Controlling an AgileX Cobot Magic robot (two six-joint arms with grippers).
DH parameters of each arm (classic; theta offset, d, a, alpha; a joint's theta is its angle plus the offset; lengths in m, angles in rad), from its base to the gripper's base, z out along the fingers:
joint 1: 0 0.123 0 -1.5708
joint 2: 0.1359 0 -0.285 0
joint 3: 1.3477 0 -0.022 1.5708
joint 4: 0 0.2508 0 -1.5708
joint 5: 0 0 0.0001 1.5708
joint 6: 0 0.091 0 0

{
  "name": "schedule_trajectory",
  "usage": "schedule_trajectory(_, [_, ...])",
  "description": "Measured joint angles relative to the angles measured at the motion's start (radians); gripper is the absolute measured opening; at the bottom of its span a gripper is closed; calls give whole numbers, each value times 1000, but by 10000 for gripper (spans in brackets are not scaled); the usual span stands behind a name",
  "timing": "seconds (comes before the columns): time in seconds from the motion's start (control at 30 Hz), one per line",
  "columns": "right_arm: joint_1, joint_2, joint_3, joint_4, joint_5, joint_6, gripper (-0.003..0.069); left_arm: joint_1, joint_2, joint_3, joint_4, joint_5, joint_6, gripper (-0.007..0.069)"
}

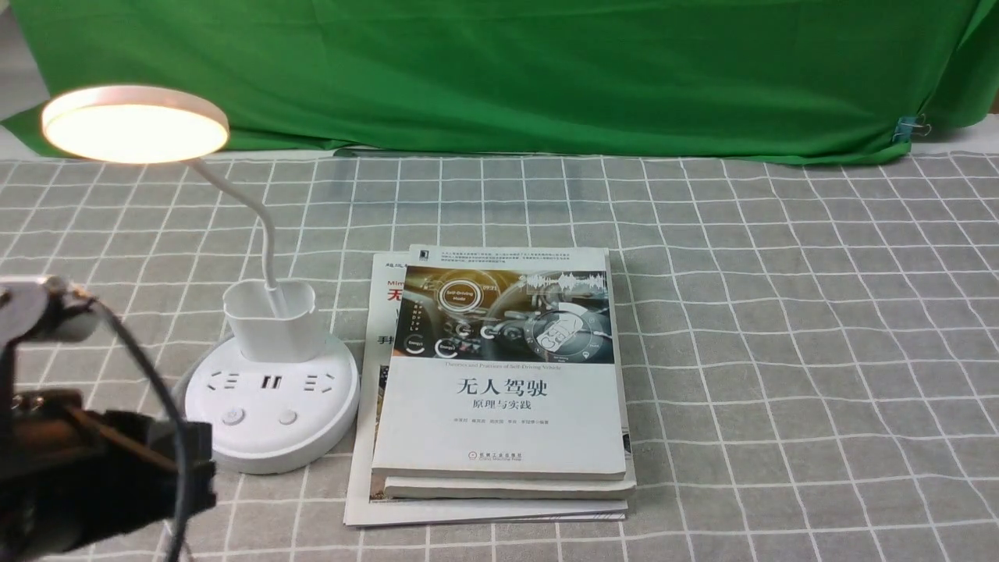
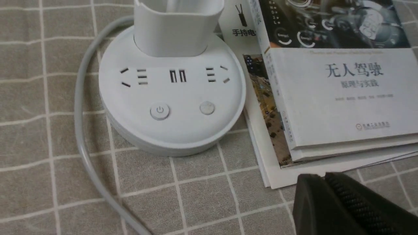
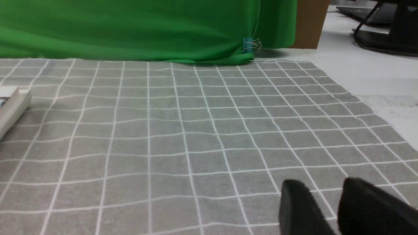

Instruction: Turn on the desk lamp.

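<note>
White desk lamp [image 1: 273,324] ahead of my left gripper [image 2: 325,178] already glows; jaws together, nudging its power button [image 2: 159,112] would switch it off

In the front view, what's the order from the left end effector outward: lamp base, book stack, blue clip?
1. Lamp base, just beside the left end effector, on the left.
2. Book stack, in the middle.
3. Blue clip, far right, on the green cloth.
</note>
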Motion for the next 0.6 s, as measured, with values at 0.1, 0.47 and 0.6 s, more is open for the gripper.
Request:
schedule_trajectory(0.1, [0,0,0,0,0,0,245,0,-125,38,2,-20,11,19])
schedule_trajectory(0.47, [0,0,0,0,0,0,245,0,-424,55,79,-104,30,19])
schedule_trajectory(0.6, [0,0,0,0,0,0,245,0,-425,55,80,-104,30,19])
